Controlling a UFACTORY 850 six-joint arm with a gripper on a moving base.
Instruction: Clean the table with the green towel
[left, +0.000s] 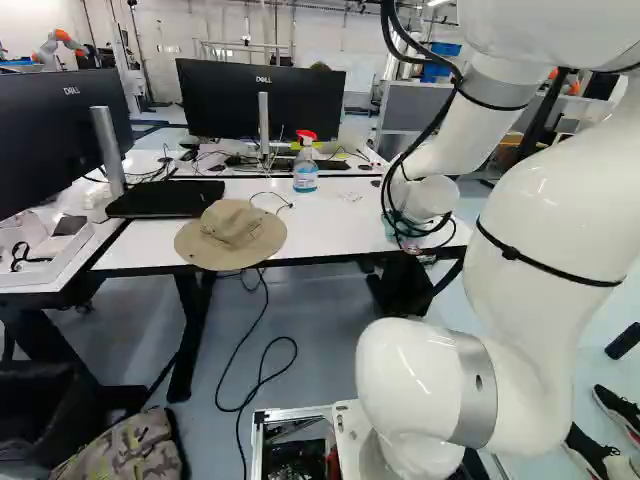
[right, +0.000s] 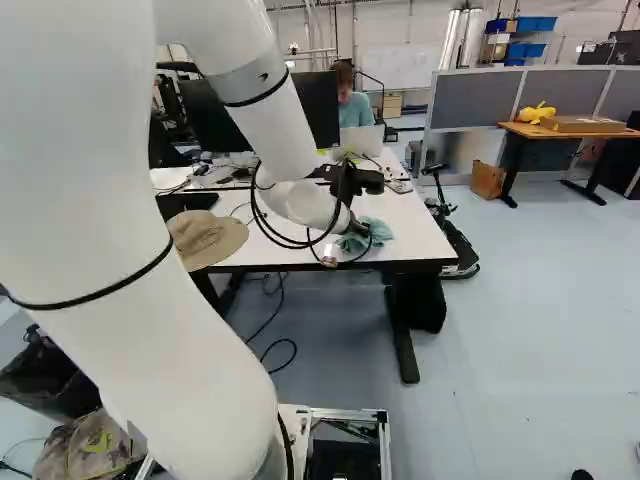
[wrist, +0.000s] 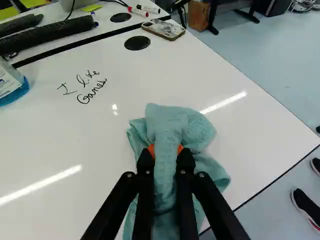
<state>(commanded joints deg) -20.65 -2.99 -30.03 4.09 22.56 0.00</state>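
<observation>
My gripper (right: 358, 232) is low over the right part of the white table (right: 420, 235) in the right base view. In the wrist view the gripper (wrist: 166, 150) is shut on the green towel (wrist: 172, 122), a fold of it pinched between the orange pads. The rest of the towel lies bunched on the tabletop around the fingertips. Black handwriting (wrist: 85, 87) marks the table ahead of the gripper, off to the spray bottle's side.
A spray bottle (left: 305, 162) with blue liquid and a tan hat (left: 231, 234) are on the table. Monitors (left: 262, 100) stand behind. A phone (wrist: 163, 29) and markers (wrist: 148, 9) lie near the table's far edge. Shoes (wrist: 306, 206) show beside the table.
</observation>
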